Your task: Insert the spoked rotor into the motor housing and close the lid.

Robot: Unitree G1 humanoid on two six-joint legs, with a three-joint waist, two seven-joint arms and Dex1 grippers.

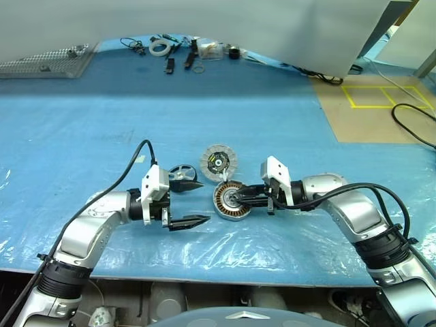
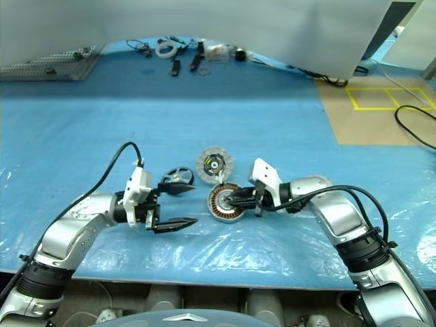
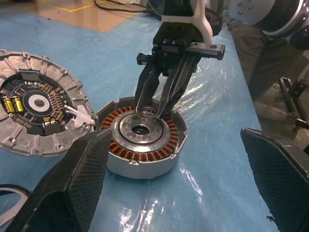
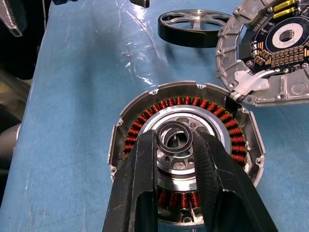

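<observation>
My right tool is clenched on a small ring above the motor housing hub. My left tool is released; the spoked rotor lies beside its far finger, and the lid lies just beyond the housing.

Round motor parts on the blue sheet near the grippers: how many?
3. The motor housing sits in the middle, under the right gripper, which pinches a small ring at the hub. The lid lies just beyond it. The spoked rotor lies by the left gripper.
</observation>
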